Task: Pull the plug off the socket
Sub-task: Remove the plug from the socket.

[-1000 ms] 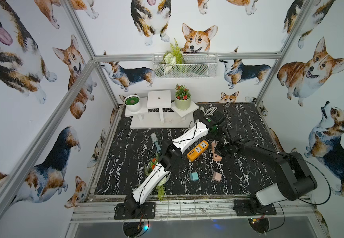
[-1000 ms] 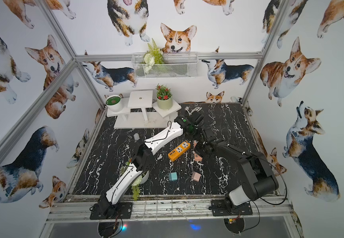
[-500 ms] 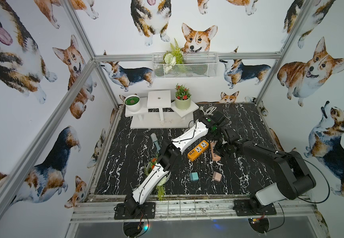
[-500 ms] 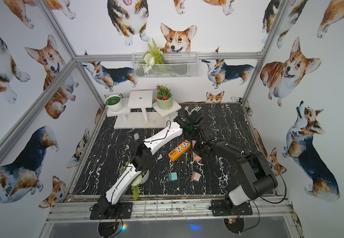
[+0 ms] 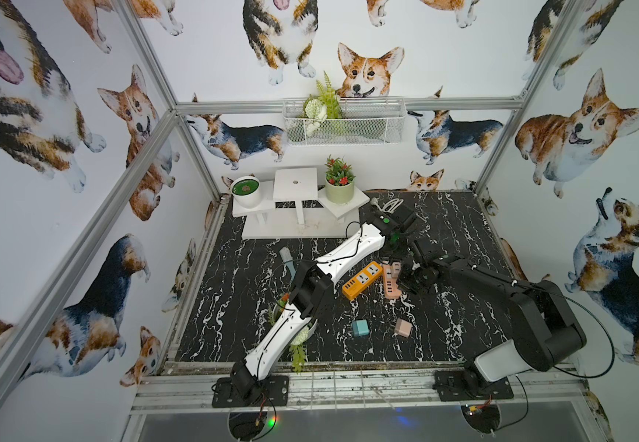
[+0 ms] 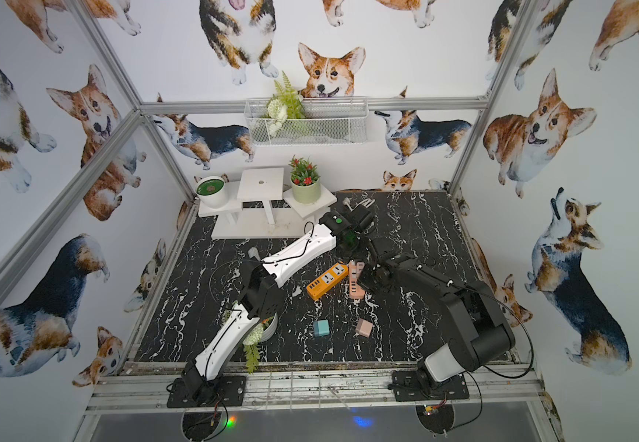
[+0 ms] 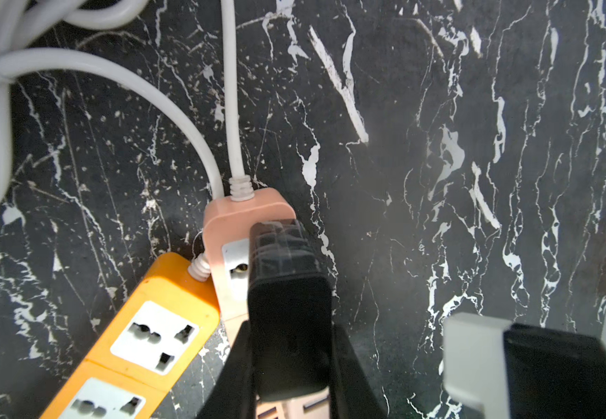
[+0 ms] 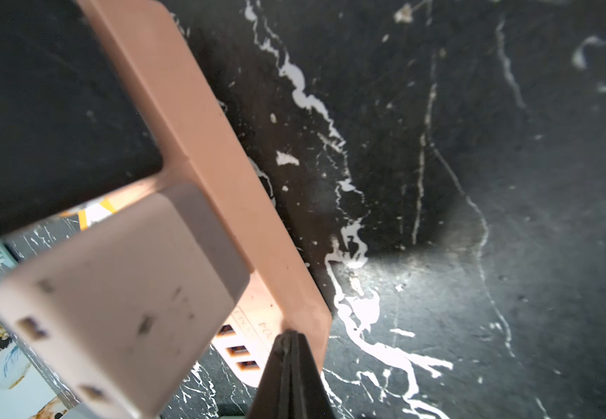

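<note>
Leftmost, mid-frame in a top view, we've got the orange plastic power strip (image 5: 361, 279), butted right up against the pale pink plastic power strip (image 5: 391, 287) on its right. Lower middle of the left wrist view, the left claw (image 7: 290, 324) is squeezed down narrow around the boxy black plastic plug (image 7: 287, 290), which sits over the pink strip's sockets near its cord end. Further right, the right claw (image 8: 287, 341) is fully closed on nothing. Its tips are at the strip's USB end, and we'd guess it's pinning the strip down. Compared with a second ago we see both strips shifted a little to the left. We can't tell if the prongs are out.
</note>
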`<move>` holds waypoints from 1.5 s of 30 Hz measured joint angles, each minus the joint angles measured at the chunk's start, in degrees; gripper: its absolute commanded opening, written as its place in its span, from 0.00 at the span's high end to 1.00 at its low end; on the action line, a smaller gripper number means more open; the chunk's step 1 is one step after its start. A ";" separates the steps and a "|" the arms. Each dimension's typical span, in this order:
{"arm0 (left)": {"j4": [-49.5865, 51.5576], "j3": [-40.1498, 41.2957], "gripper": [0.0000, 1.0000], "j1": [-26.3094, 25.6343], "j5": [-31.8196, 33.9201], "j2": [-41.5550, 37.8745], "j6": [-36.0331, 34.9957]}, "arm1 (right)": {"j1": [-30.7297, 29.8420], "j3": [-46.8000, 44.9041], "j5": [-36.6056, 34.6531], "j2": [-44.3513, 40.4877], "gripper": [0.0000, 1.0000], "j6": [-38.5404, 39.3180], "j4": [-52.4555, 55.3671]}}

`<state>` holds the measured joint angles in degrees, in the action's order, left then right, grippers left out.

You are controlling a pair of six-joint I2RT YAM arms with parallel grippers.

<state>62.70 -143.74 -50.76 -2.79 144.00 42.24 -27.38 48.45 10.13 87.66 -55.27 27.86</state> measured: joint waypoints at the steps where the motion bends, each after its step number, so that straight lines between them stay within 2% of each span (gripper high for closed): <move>1: -0.52 0.72 1.00 0.00 -0.07 -0.13 -0.02 | -0.42 0.22 -0.48 0.02 0.91 -0.13 0.09; 5: -3.37 4.66 1.00 -0.02 -0.39 -1.64 -0.09 | -1.14 1.09 -2.38 -0.31 0.90 -0.15 1.55; 11: -4.15 5.44 1.00 -0.02 -0.57 -1.90 -0.66 | -1.60 1.73 -5.25 0.02 0.90 -0.35 8.50; 24: -4.11 5.38 1.00 0.02 -0.90 -1.90 -1.88 | -2.71 3.19 -5.86 -7.91 0.86 -0.66 7.06; 28: -4.13 5.40 1.00 0.13 -1.36 -1.88 -2.21 | -4.35 4.17 -5.55 -3.80 0.83 -0.70 5.35; 45: -6.67 8.90 1.00 2.75 -8.85 -3.04 -3.21 | -9.05 9.01 -7.08 6.25 0.83 -1.60 4.24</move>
<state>56.03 -134.85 -48.01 -11.64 140.97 39.03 -36.42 57.45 3.05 93.91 -56.86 32.10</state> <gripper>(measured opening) 0.248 0.170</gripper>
